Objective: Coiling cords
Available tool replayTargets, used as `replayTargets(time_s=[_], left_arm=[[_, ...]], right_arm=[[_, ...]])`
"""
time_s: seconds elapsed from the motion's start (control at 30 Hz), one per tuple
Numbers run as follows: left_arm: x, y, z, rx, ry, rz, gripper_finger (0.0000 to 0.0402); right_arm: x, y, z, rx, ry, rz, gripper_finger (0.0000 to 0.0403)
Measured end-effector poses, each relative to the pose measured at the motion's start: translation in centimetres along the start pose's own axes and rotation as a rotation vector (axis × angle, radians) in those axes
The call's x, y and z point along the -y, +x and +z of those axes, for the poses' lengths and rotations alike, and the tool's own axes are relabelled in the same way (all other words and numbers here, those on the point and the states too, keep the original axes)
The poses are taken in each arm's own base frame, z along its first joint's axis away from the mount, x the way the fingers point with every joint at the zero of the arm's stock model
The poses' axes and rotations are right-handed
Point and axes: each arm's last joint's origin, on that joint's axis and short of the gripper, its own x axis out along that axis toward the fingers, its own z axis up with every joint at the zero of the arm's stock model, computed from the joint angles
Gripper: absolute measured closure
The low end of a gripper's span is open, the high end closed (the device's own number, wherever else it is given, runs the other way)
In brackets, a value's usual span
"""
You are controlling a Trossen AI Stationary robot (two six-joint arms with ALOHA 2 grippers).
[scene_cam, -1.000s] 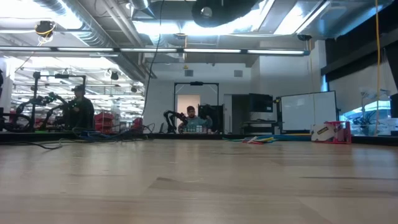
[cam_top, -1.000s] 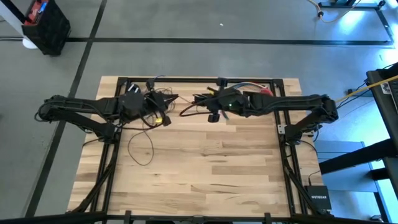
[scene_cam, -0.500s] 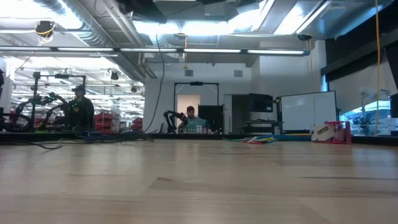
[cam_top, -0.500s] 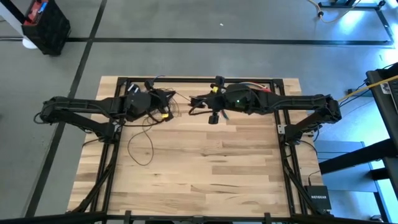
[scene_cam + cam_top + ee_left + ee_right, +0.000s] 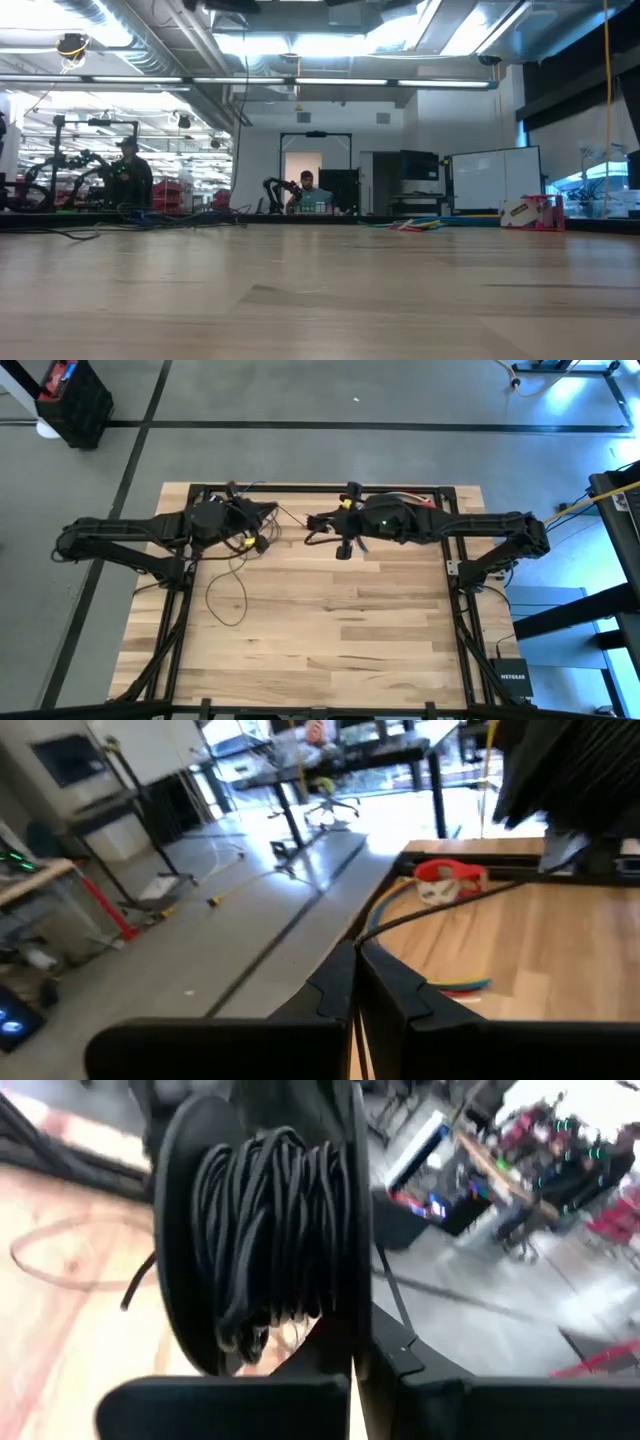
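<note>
The cord is a thin dark wire. Part of it is wound on a black spool [image 5: 262, 1245] held in front of my right gripper [image 5: 314, 523], over the far middle of the table. A strand [image 5: 290, 515] runs from there to my left gripper [image 5: 264, 522], which is shut on it. More cord hangs in tangled loops under the left gripper, and one slack loop [image 5: 226, 596] lies on the wooden table [image 5: 330, 630]. Both grippers are above the low view's frame. My left gripper pinches a single strand of the cord [image 5: 372, 932] between its two shut fingertips. It comes nearly level from the table's left. The strand runs on clear of the table toward the right arm. My right gripper grips the spool by one of its flat flanges [image 5: 356, 1295], pinched between the two shut fingers. It comes nearly level from the table's right. The spool stands on edge in front of the fingers, clear of the table, with its winding beside them.
A red tape dispenser [image 5: 448, 878] and a short bundle of multicoloured wires [image 5: 462, 985] lie near the far right edge. A black metal frame [image 5: 320, 488] rims the table. The near half of the table is bare wood. People sit at benches in the room beyond.
My left gripper has moved toward the table's far edge with the cord, drawing the strand between the two grippers straighter. My right gripper has risen a little and tipped its wrist, the spool turning with it. The loop on the table has stayed put.
</note>
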Motion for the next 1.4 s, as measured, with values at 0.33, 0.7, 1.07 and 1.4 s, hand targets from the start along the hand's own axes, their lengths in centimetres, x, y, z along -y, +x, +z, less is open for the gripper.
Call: replayTargets(time_s=[0.33, 0.7, 1.07, 1.4], left_arm=[[1.0, 3.1, -1.6, -0.114, 0.044, 0.054, 0.0396], [0.1, 0.0, 0.1, 0.009, -0.049, -0.023, 0.0396], [2.7, 0.2, 0.7, 0.077, -0.063, -0.125, 0.0396], [1.8, 0.7, -0.7, -0.055, -0.019, 0.014, 0.0396]], right_arm=[[-0.3, -0.3, 1.8, 0.213, 0.008, 0.079, 0.04], [-0.5, 0.1, -0.2, -0.083, -0.094, -0.122, 0.04], [-0.9, 4.9, -3.4, -0.264, -0.139, -0.221, 0.04], [-0.7, 4.5, -2.9, -0.232, -0.128, -0.235, 0.04]])
